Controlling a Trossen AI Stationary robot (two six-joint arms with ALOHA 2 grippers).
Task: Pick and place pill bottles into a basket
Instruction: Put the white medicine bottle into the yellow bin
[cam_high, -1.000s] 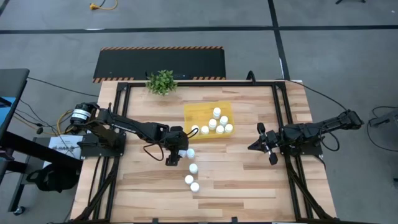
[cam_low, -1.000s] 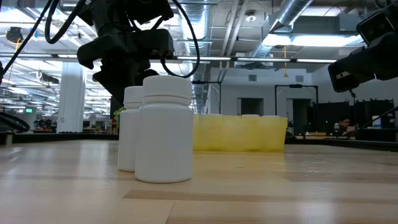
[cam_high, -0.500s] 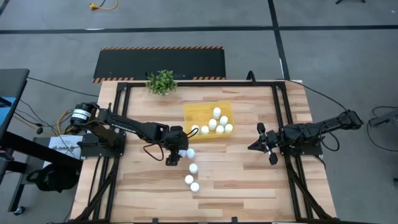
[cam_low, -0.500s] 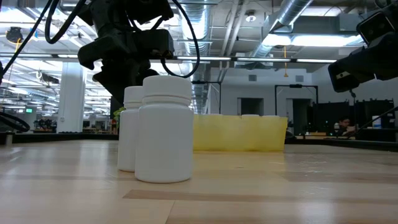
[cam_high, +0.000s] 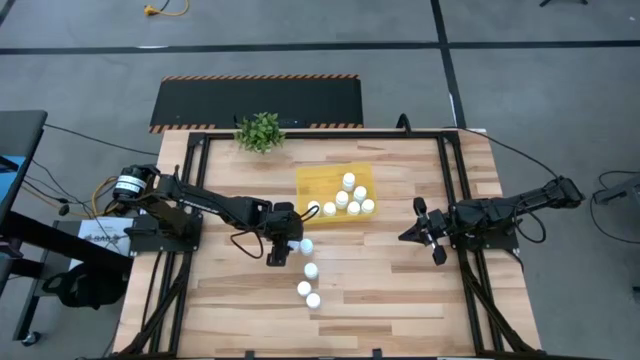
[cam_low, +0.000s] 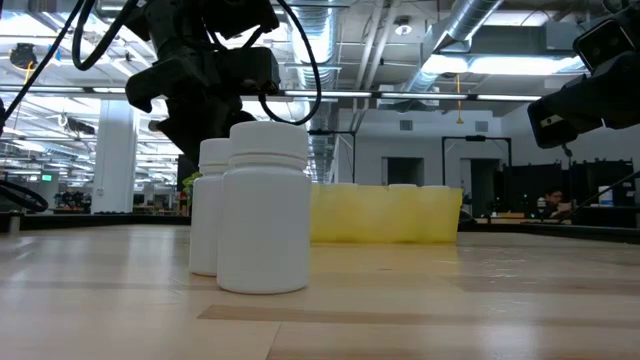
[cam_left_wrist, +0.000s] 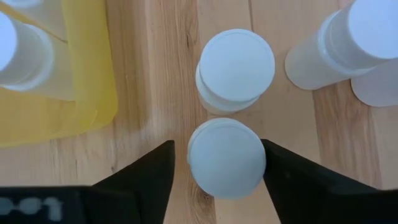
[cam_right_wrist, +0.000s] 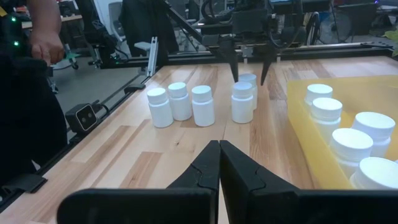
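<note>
My left claw straddles an upright pill bottle on the bench just beside the yellow basket, still closing on it, so next I must grip it and lift it over the low wall; my right claw waits clenched.

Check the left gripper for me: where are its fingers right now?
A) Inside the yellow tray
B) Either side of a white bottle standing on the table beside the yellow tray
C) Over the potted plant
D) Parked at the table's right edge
B: in the left wrist view the left gripper has a finger on each side of a capped pill bottle that stands on the wood, with the yellow tray off to one side.
</note>
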